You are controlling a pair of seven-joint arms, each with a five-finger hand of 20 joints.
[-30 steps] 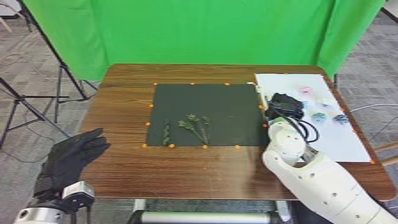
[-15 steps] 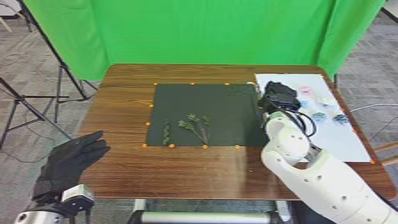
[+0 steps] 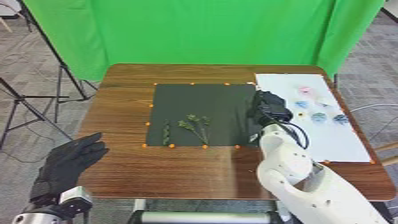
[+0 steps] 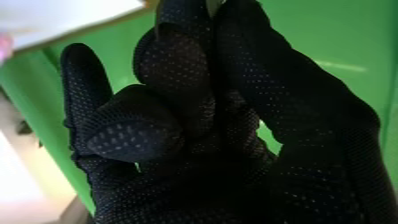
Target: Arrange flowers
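On the bench (image 3: pixel 178 175), the mat (image 3: pixel 195 100) lies left of the paper sheet (image 3: pixel 346 145). The slender sprig (image 3: pixel 166 134) and, to its right, the branched sprig (image 3: pixel 201 132) rest on the mat's near half (both left of its right edge, well apart from the sheet). The small flowers (image 3: pixel 318 117) lie on the sheet, most in its far half. Behind the bench hangs the curtain (image 3: pixel 213 30).

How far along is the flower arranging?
Looks done: slim green sprig and branching green sprig lie on the dark mat.
In hand: unclear; right robot hand is at the mat's right edge, can't tell if it holds anything.
Likely left: pink bloom and bluish blooms on the white sheet.
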